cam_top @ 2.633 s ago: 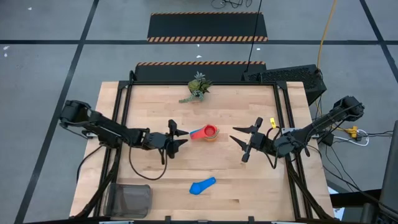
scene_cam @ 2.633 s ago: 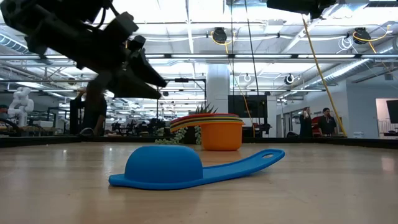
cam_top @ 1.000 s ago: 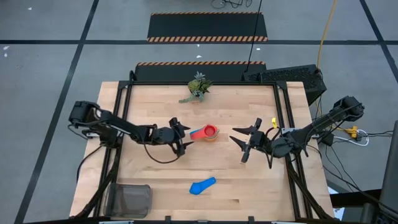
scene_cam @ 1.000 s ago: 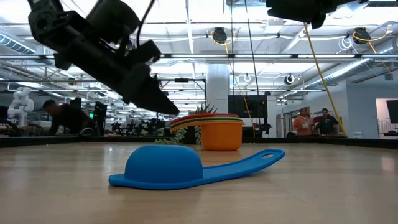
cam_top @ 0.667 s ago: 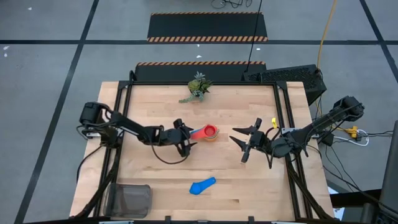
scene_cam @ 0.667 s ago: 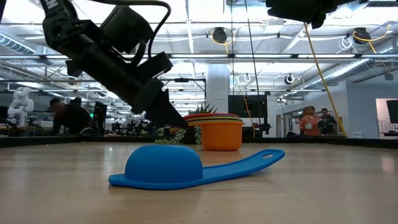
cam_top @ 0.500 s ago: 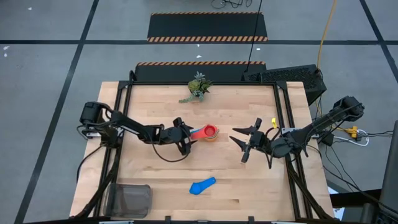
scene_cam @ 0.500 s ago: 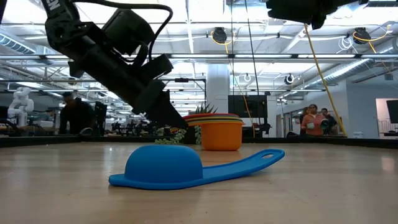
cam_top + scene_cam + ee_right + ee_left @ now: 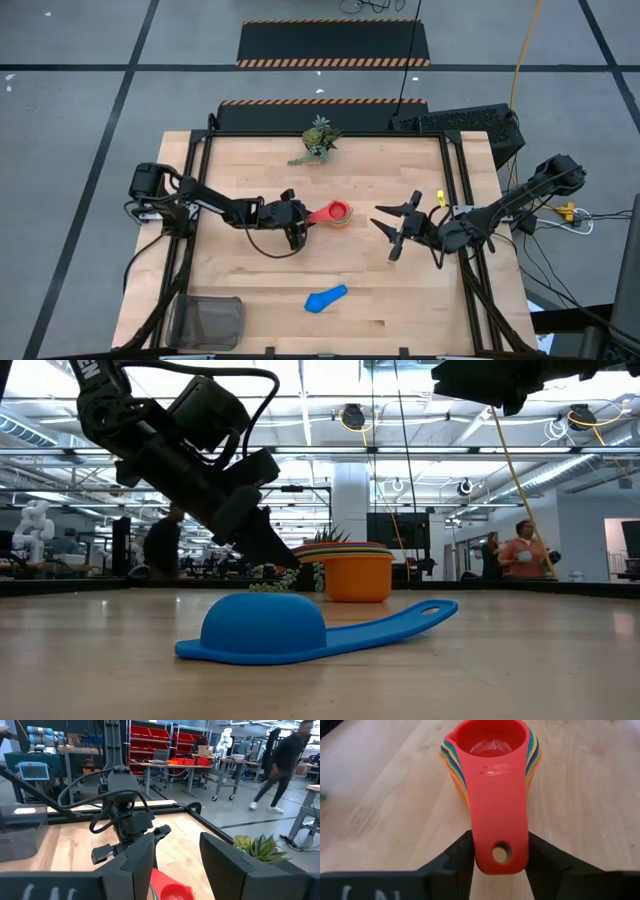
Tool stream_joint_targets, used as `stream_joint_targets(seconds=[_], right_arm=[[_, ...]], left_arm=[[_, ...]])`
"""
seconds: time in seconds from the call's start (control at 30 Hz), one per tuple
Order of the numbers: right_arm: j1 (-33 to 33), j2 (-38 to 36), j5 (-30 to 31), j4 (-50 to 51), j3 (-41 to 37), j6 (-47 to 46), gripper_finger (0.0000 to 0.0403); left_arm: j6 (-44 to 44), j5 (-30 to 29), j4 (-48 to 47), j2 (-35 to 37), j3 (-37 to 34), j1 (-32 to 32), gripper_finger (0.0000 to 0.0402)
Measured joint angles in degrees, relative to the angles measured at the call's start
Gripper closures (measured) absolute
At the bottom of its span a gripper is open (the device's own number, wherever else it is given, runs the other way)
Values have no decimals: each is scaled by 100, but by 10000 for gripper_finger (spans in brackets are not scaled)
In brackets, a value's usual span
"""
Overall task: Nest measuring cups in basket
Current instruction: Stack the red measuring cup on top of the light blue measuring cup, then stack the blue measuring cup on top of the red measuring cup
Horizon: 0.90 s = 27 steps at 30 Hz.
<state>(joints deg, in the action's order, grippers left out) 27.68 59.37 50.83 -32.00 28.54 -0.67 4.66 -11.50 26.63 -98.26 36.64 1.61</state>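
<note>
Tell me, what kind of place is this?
Probably a robotics lab or workshop: two robot arms work at a wooden table, shelving with red bins stands behind, and a white humanoid robot waits among workbenches.

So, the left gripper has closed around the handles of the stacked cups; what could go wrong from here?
1. The left gripper holds only the handle ends of the nested cups. The bowls hang far out, so the stack may tilt or the lower cups may slip free when lifted.
2. The basket sits at the near left corner, far from the stack; a long carry adds risk.
3. The blue cup lies upside down, alone, and could be forgotten.
</note>
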Motion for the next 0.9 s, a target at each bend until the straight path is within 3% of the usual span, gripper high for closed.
stream_joint_targets(seconds=[0.17, 0.4, 0.6, 0.7, 0.9], right_arm=[[0, 0, 2, 4, 0, 7, 248], [0, 0, 2, -1, 0, 50, 248], [0, 0, -2, -50, 0, 139, 248], [0, 0, -29, -135, 0, 224, 248], [2, -2, -644, -418, 0, 552, 248]], left_arm=[[25, 69, 0, 2, 0, 0, 254], [196, 75, -7, 2, 0, 2, 164], [214, 73, -157, 160, 0, 2, 112], [255, 61, -406, 409, 0, 2, 101], [253, -144, -826, 1106, 4, 70, 112]])
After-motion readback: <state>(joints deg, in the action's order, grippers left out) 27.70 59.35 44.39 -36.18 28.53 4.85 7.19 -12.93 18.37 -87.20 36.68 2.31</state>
